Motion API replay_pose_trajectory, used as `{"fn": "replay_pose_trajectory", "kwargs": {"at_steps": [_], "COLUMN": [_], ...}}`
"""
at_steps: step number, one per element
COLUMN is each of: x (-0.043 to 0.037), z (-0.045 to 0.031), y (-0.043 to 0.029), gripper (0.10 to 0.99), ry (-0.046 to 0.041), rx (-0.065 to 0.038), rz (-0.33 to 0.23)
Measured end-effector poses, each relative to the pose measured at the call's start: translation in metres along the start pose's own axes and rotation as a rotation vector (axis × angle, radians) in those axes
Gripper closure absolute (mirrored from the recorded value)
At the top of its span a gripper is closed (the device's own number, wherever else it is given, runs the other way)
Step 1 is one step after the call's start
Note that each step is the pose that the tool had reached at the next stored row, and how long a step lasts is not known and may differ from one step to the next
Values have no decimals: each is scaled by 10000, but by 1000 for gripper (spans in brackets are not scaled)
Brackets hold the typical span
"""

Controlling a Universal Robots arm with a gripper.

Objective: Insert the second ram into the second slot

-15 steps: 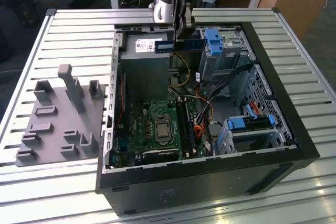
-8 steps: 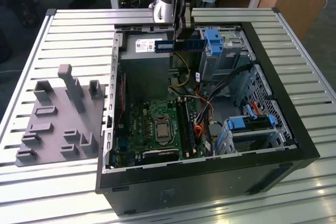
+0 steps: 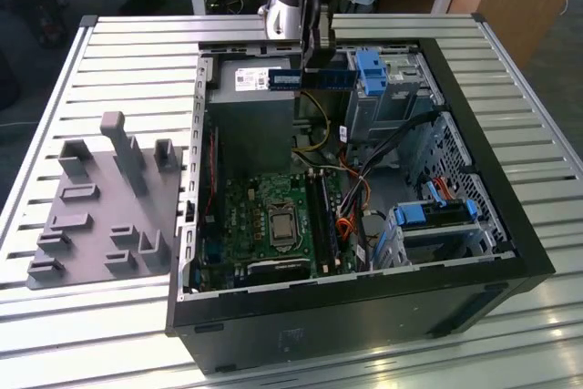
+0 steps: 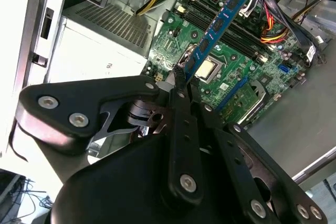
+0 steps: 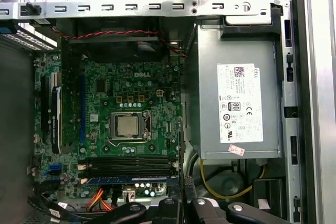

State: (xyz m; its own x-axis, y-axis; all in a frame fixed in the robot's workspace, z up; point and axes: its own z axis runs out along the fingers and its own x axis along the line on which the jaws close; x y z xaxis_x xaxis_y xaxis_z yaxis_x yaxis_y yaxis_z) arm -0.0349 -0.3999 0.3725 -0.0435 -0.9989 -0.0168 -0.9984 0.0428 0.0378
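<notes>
Fingers: the fingers (image 4: 182, 103) are pinched together on the second ram (image 4: 220, 22), one flat against each face, gripping it by its upper long edge.
Gripper: in the exterior view the gripper (image 3: 314, 63) hangs from the arm at the far side of the computer case (image 3: 364, 287), above the interior and not down in it.
Second ram: the blue stick is in the air, touching nothing but the fingers. In the exterior view it sits over the border between the power supply (image 3: 250, 107) and the drive cage with its light-blue latch (image 3: 370, 70).
Orientation: in the exterior view the stick's long side runs left to right, while the memory slots (image 5: 131, 163) run near to far, so the two appear crossed.
Slots: the dark slots lie beside the processor socket (image 5: 127, 125) on the motherboard (image 5: 105, 85), nearer than the gripper and well apart from the stick.
First stick: a blue strip (image 5: 131, 180) lies along the outermost slot line and may be a seated module. I cannot tell for sure.
Surroundings: a grey fixture tray (image 3: 91, 225) rests on the slatted table (image 3: 547, 189) to the exterior view's left of the case.
Progress: pick-up is done and the stick is carried over the case. Lining up with the slot, lowering and pressing home are not yet done, so I judge the task under half complete.
</notes>
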Motion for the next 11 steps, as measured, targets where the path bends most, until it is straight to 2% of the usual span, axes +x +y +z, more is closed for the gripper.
{"fn": "replay_pose_trajectory", "kwargs": {"at_steps": [11], "x": [9], "z": [2], "y": [0], "gripper": [949], "ry": [-23], "rx": [15], "rz": [865]}}
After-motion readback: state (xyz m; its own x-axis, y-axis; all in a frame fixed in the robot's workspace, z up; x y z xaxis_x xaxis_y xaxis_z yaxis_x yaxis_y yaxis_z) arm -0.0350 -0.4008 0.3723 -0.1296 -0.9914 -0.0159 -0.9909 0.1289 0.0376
